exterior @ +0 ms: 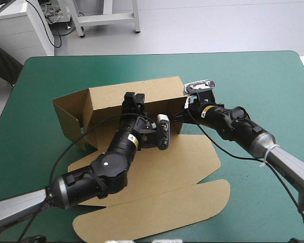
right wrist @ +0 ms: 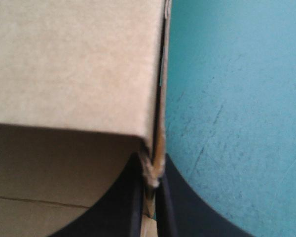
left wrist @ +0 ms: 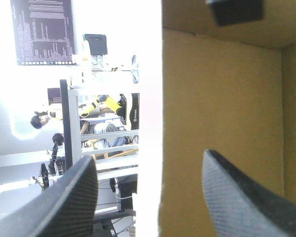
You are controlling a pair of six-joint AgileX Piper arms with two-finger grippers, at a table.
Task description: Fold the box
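Box (exterior: 157, 95) walls raised; both arms are stretched to the back wall.
The left gripper (left wrist: 149, 157) is held apart in front of that wall; the right gripper (right wrist: 150, 165) is clamped on its end edge.

**A:** How does your left side stand?
**B:** Your left arm (exterior: 111, 164) comes in from the near left corner and bends at the elbow. Its wrist is rolled onto its side, and the left tool (left wrist: 149, 158) has its fingers set well apart.
**A:** And your right?
**B:** Your right arm (exterior: 243, 131) stretches in low from the right. The right tool (right wrist: 150, 165) is pinched all but together on the box (right wrist: 74, 59).
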